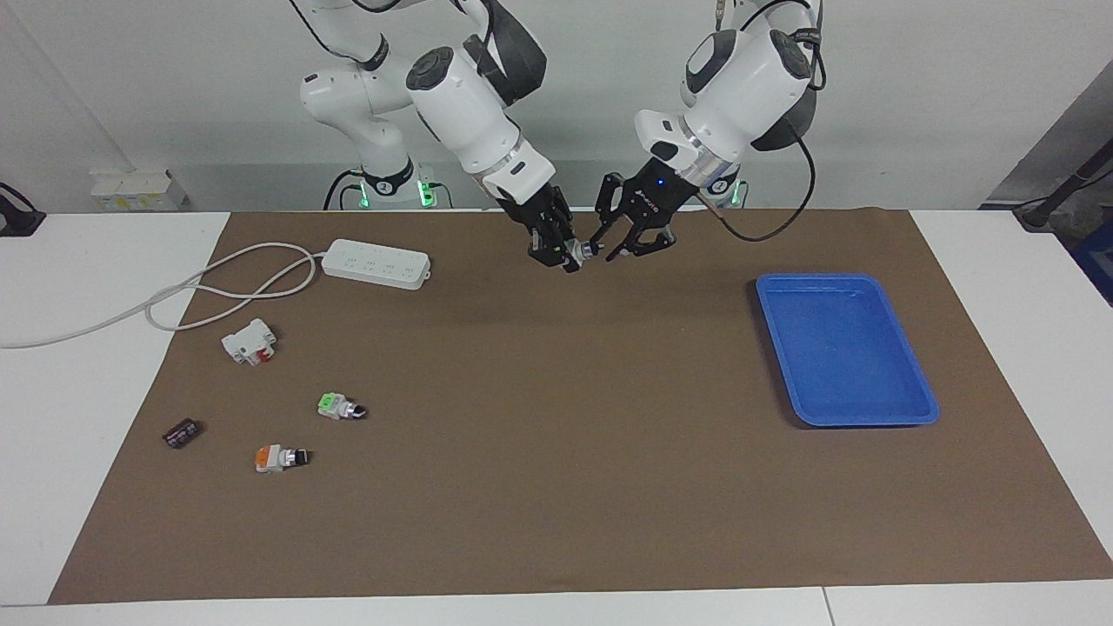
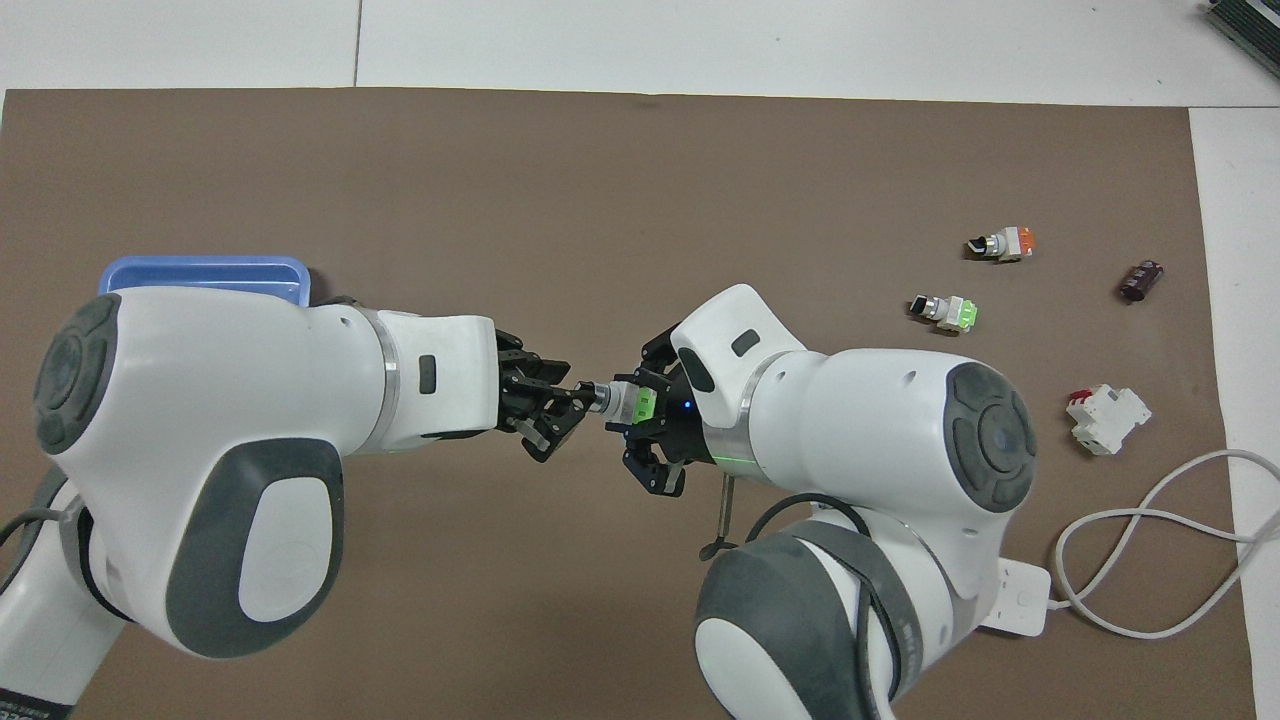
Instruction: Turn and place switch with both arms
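Observation:
The switch [image 1: 580, 251] [image 2: 622, 400] hangs in the air between both arms, lying level over the part of the brown mat nearest the robots. My right gripper [image 1: 563, 254] [image 2: 642, 405] is shut on its bright green block. Its grey middle and black knob tip point toward my left gripper [image 1: 606, 245] [image 2: 572, 398], which sits at the knob end. Whether the left gripper still grips the knob does not show.
A blue tray [image 1: 843, 348] lies empty toward the left arm's end. Toward the right arm's end lie a second green switch [image 1: 339, 406], an orange-ended switch [image 1: 278, 457], a white block with red lever [image 1: 249, 341], a dark small part [image 1: 181, 432] and a power strip [image 1: 376, 263].

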{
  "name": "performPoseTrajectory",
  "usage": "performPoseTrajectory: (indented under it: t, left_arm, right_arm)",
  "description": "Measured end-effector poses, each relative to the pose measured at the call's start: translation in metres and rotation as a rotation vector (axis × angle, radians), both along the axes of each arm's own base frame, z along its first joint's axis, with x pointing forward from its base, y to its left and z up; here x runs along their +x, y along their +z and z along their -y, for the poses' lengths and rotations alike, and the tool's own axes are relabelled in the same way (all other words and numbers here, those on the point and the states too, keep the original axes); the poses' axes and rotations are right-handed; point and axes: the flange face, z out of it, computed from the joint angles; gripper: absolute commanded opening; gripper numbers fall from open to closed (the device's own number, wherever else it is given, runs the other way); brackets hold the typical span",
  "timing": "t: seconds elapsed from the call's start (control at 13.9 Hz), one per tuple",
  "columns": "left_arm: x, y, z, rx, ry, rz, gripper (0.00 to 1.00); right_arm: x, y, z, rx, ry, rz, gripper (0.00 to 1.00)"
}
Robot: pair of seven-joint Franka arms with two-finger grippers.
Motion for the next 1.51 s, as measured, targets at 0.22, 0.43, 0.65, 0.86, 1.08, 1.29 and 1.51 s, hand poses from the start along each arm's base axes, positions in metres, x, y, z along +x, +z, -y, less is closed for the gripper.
performPoseTrajectory:
  t: [0.22,0.43,0.65,0.86,1.08,1.29,1.51]
  left_arm:
    - [0.0001,-0.0006,0.0003,0.001,-0.006,0.004,0.4]
    - [0.0,-0.0018,0.0008,0.003,-0.028,0.015,0.29]
    - [-0.0015,-0.0037,0.0039,0.003,-0.037,0.014,0.19]
    - [-0.0025,-0.0042,0.0055,0.002,-0.042,0.014,0.12]
    - [-0.0022,-0.0047,0.0054,0.002,-0.043,0.014,0.1]
    - [-0.0022,-0.0047,0.0054,0.002,-0.044,0.014,0.1]
    - [-0.0022,-0.0047,0.0054,0.002,-0.044,0.014,0.09]
  right_arm:
    - [0.0001,-0.0003,0.0003,0.0,0.0,-0.001,0.0]
    - [0.0,-0.0015,0.0007,-0.002,-0.001,-0.003,0.0]
    - [0.0002,-0.0045,0.0019,-0.005,-0.002,-0.009,0.0]
    - [0.0005,-0.0059,0.0027,-0.006,-0.003,-0.012,0.0]
    - [0.0004,-0.0061,0.003,-0.007,-0.003,-0.013,0.0]
    - [0.0005,-0.0062,0.0031,-0.007,-0.003,-0.013,0.0]
    - [0.0005,-0.0062,0.0031,-0.007,-0.004,-0.013,0.0]
